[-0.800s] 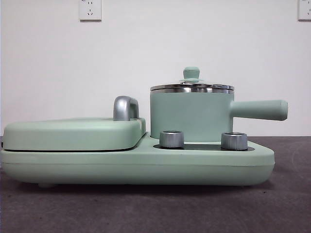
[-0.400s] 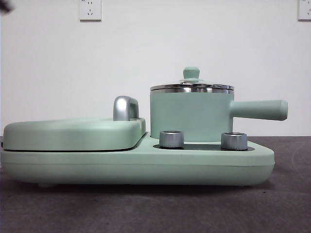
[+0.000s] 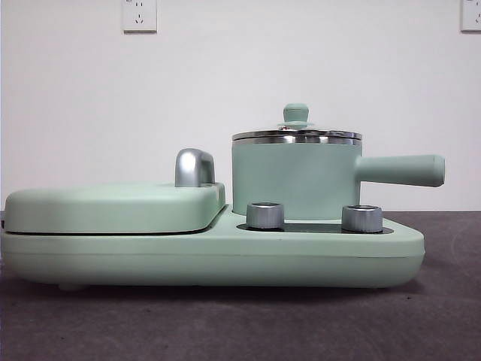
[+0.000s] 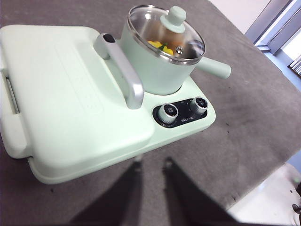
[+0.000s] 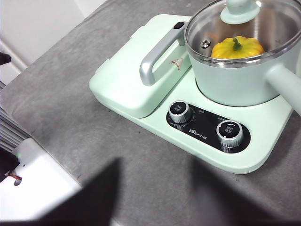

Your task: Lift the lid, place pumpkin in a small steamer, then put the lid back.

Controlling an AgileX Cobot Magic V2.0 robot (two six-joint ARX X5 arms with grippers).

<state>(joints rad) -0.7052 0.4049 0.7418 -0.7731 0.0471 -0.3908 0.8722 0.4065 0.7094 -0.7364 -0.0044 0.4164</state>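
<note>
The lid [image 3: 296, 135], clear glass with a steel rim and a mint knob, sits closed on the small steamer [image 3: 293, 180], whose long handle points right. Through the lid [image 5: 207, 26] the yellow-orange pumpkin [image 5: 236, 48] with its green stem shows inside the steamer [image 5: 235, 82]. In the left wrist view it is a yellow patch, the pumpkin [image 4: 159, 45], under the lid [image 4: 188, 44]. My left gripper [image 4: 152, 161] hangs over the table in front of the appliance, jaws a little apart and empty. My right gripper [image 5: 155, 160] hovers off the appliance's front, jaws half open and empty.
The steamer stands on a wide mint-green base [image 3: 225, 259] with two silver knobs [image 3: 265, 215] in front. A flat griddle cover [image 3: 113, 207] with a chrome handle [image 3: 194, 167] fills the base's left half. The table's edge [image 5: 51, 165] lies close beneath the right gripper.
A black arm tip that showed at the front view's top left corner half a second ago is gone. Lid, steamer and appliance have not moved.
</note>
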